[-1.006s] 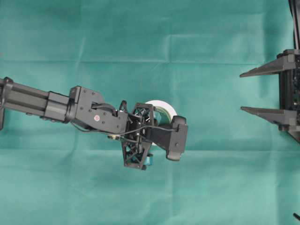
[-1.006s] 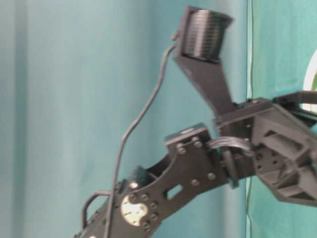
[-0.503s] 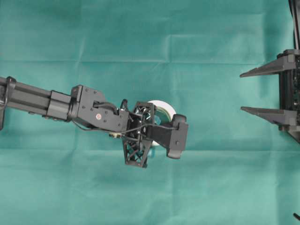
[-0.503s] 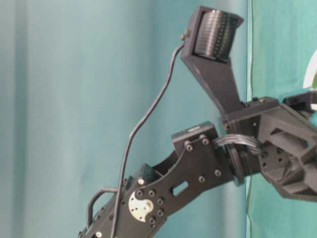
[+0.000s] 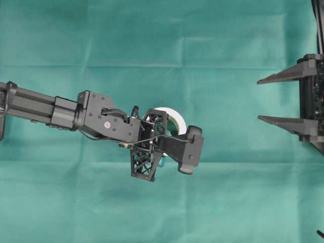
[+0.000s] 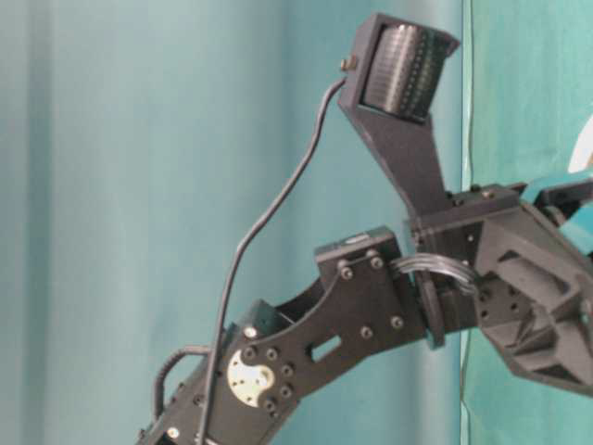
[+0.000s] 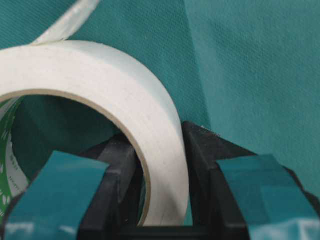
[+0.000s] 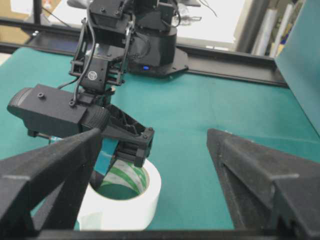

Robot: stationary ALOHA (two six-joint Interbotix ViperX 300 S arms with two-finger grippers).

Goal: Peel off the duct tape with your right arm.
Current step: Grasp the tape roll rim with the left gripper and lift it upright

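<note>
The duct tape (image 5: 173, 116) is a wide white roll standing on the green cloth, half hidden under the left wrist. In the left wrist view the roll's wall (image 7: 115, 80) sits between the teal-taped fingers (image 7: 250, 185), and my left gripper (image 7: 159, 136) is shut on it, one finger inside the core and one outside. A loose white strip end (image 7: 70, 20) leads off at the top. From the right wrist view the roll (image 8: 131, 201) shows its green-printed core. My right gripper (image 5: 259, 99) hangs open at the far right edge, well apart from the roll.
Green cloth (image 5: 228, 202) covers the whole table. The left arm (image 5: 45, 109) reaches in from the left edge and fills the table-level view (image 6: 371, 306). A green backdrop (image 6: 139, 185) stands behind it. The arm base and frame rail (image 8: 225, 70) stand across the table.
My left gripper has shut on the roll's wall, its lower finger drawing in under the wrist. The wrist shifted slightly. The right gripper has stayed in place.
</note>
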